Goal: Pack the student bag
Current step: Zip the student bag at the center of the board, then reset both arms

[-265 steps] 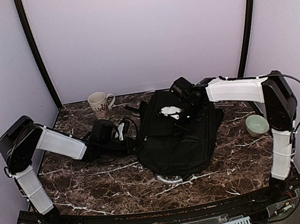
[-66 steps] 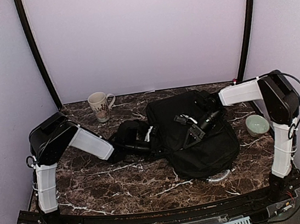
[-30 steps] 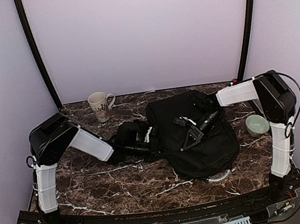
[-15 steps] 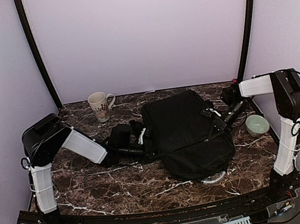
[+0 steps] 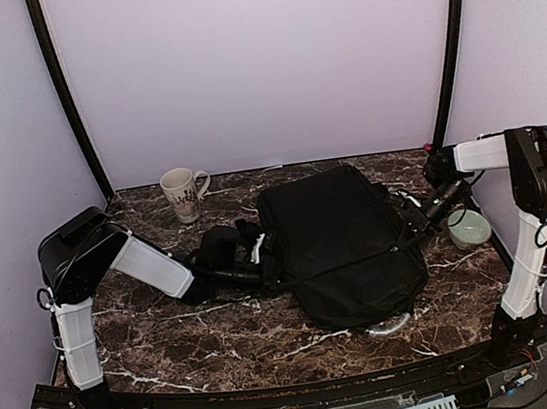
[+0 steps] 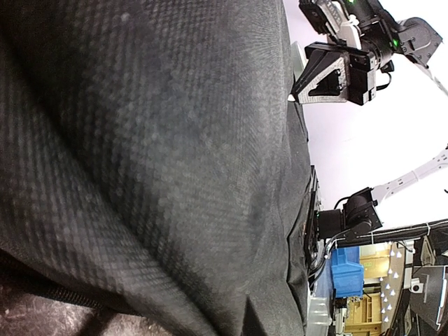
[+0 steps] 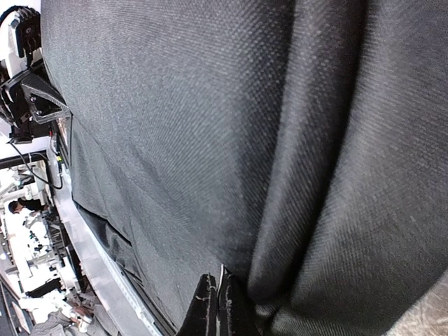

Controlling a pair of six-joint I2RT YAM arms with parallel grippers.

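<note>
**A:** Where was the large black soft fabric backpack (image 5: pixel 344 241)?

**B:** Flat on the brown marble-patterned table (image 5: pixel 220 333), a little right of the middle. It was the biggest thing there.

**A:** What stood around it?

**B:** A cream ceramic mug with dark print (image 5: pixel 181 193) sat at the backpack's 10 o'clock, near the back wall and apart from the fabric. A small pale green bowl (image 5: pixel 469 229) sat at its 3 o'clock, just beside the right arm's wrist.

**A:** Which way did the backpack lie?

**B:** Its long axis ran roughly from 11 to 5 o'clock. The grey loop handle (image 5: pixel 388 326) stuck out at the near end, toward 5 o'clock.

**A:** And the grippers?

**B:** The left gripper (image 5: pixel 261 265) was at the backpack's 9 o'clock edge with its jaws pressed together. Its wrist view held mostly black weave, so I could not tell whether cloth was caught. The right gripper (image 5: pixel 410 230) was at the 3 o'clock edge. Its fingertips (image 7: pixel 204 311) were closed tight against a fold of fabric. I could not tell whether they held anything.
</note>
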